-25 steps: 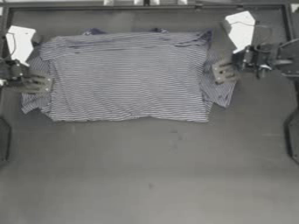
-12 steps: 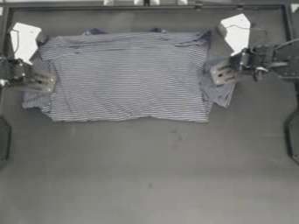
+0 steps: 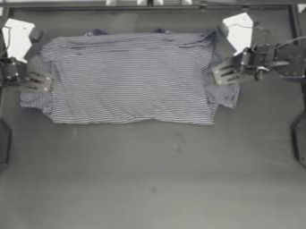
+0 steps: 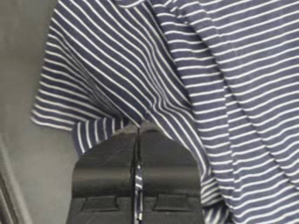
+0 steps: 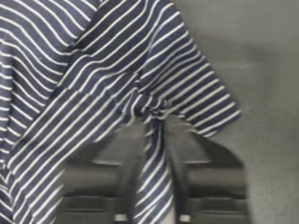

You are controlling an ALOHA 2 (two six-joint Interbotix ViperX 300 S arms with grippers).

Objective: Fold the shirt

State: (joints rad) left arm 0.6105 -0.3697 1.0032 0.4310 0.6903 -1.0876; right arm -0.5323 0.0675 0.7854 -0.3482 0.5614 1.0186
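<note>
Dark table [image 3: 179,179], fingers [image 4: 163,166] pinching shirt [image 3: 128,76]

No readable text, label, brand, number or sign shows anywhere in these views.

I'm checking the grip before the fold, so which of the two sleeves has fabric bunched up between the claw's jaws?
The sleeve at the right claw: striped cloth of the shirt is gathered between its jaws. The left claw is pinched tight, with barely any cloth showing.
</note>
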